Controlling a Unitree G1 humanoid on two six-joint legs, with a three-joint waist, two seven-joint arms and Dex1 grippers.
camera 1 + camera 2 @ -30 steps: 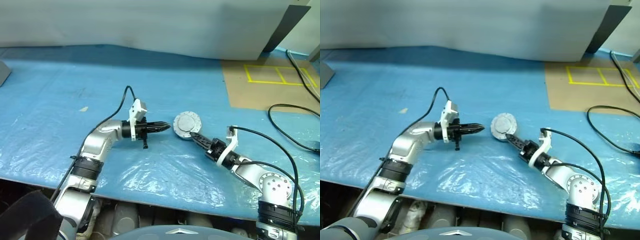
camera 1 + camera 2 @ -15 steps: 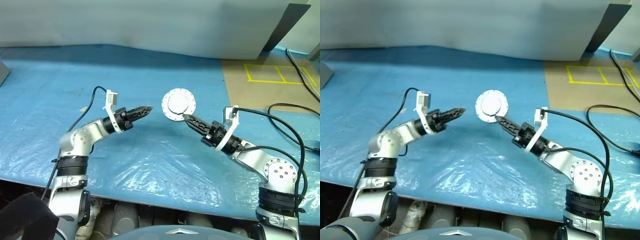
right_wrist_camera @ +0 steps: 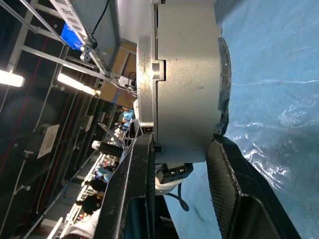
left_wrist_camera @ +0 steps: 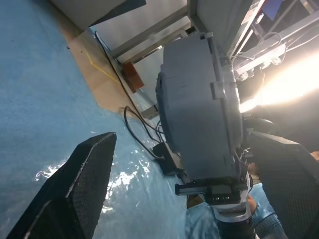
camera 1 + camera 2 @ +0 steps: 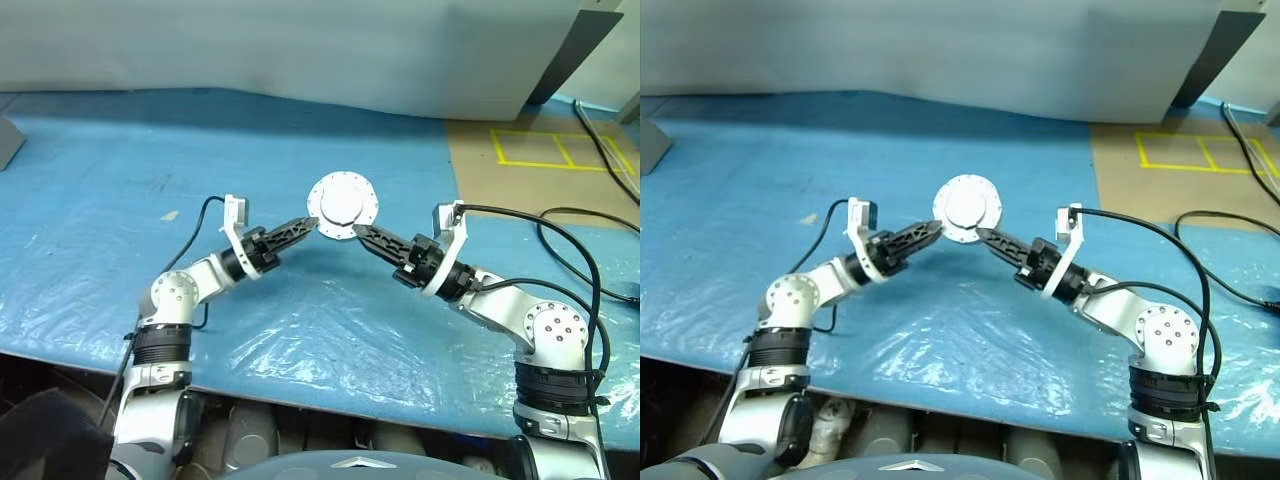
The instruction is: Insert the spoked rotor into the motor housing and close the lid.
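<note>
Between the two grippers, head view: motor housing [image 5: 342, 205], raised above the blue table cover [image 5: 120, 200], its rim pinched by the right gripper [image 5: 358, 232]; left gripper [image 5: 312, 222] at its opposite edge. Left wrist view: fingers [image 4: 75, 194] spread wide either side of the housing, not touching. Right wrist view: fingers [image 3: 137, 189] clamped across the housing's thickness.

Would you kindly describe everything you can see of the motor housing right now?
The motor housing is a squat, round part of pale grey metal with a small-lobed rim and a smooth raised centre. It is held up above the blue sheet, about level, its flat face toward the head camera. The right gripper clamps its thick side wall between both fingers. The left gripper stands open at its other edge, one finger on either side.
</note>
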